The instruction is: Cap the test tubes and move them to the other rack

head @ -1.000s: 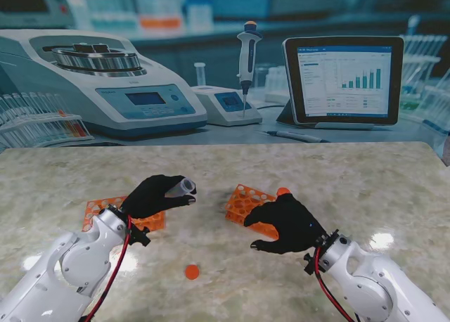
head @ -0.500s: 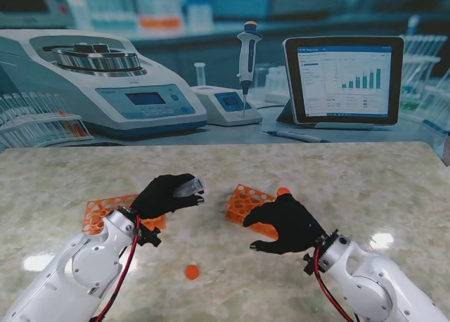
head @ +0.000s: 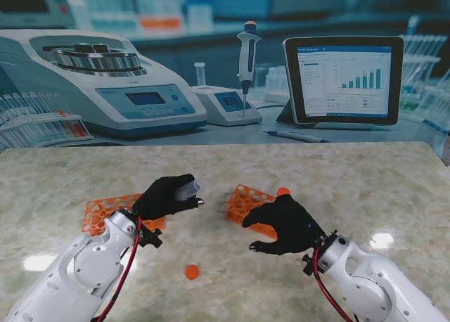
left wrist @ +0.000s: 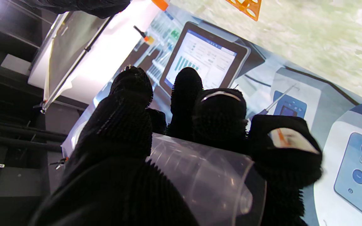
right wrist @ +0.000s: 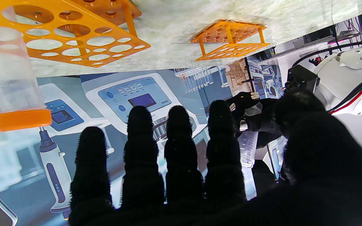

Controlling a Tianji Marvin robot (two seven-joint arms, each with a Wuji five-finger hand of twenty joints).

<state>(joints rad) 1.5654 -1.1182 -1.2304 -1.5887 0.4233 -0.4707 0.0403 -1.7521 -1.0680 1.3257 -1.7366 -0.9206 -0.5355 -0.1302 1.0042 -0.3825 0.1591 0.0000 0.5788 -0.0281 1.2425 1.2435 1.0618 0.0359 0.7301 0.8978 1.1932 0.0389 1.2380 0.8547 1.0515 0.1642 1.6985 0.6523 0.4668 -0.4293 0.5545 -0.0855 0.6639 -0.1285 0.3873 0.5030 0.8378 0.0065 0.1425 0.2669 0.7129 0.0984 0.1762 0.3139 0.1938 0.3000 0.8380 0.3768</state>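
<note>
My left hand [head: 165,196] is shut on a clear, uncapped test tube [head: 187,188], held above the table between the two racks. The left wrist view shows the tube [left wrist: 206,179] lying across the palm with its open mouth in sight. My right hand [head: 283,223] is open and holds nothing; it hovers at the near side of the right orange rack [head: 244,202]. One tube with an orange cap [head: 283,191] stands in that rack, also seen as capped tube [right wrist: 11,78]. A loose orange cap [head: 192,271] lies on the table nearer to me.
The left orange rack [head: 104,213] sits partly under my left forearm; the right wrist view shows this rack [right wrist: 228,40] without tubes in it. A printed lab backdrop [head: 225,69] stands behind the far table edge. Marble tabletop [head: 365,188] stretches to the right.
My left hand has carried the tube a little to the right, toward the right rack, then held nearly still. The right hand has barely moved.
</note>
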